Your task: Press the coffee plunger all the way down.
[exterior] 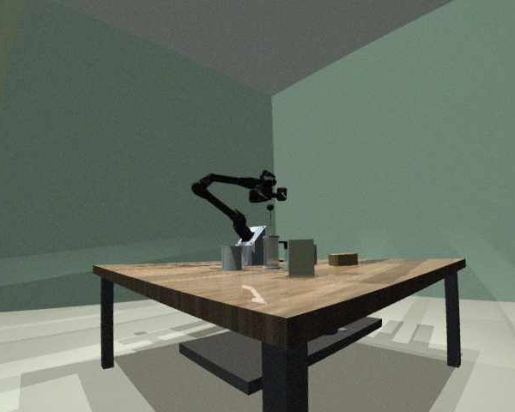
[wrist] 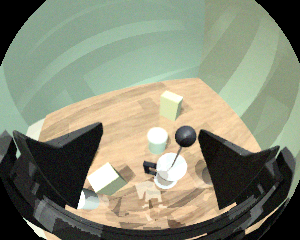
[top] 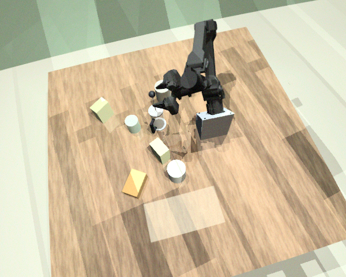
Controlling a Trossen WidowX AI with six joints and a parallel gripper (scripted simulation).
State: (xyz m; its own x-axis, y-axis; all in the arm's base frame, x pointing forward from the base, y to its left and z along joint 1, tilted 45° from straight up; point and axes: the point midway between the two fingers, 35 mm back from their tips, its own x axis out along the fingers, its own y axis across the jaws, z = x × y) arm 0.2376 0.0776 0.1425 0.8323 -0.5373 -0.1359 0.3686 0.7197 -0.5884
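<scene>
The coffee press stands upright on the table. Its white lid and black side handle show. The plunger's black ball knob sits high above the lid on a thin rod. My gripper is open and empty, its fingers wide apart. It hangs above the knob in the exterior view. In the wrist view the knob shows between the fingers, close to the right fingertip. No contact with the knob is visible.
A white cylinder stands behind the press. A mint cylinder and a cream block stand close to it. A pale green block, another white cylinder and an orange block are farther out.
</scene>
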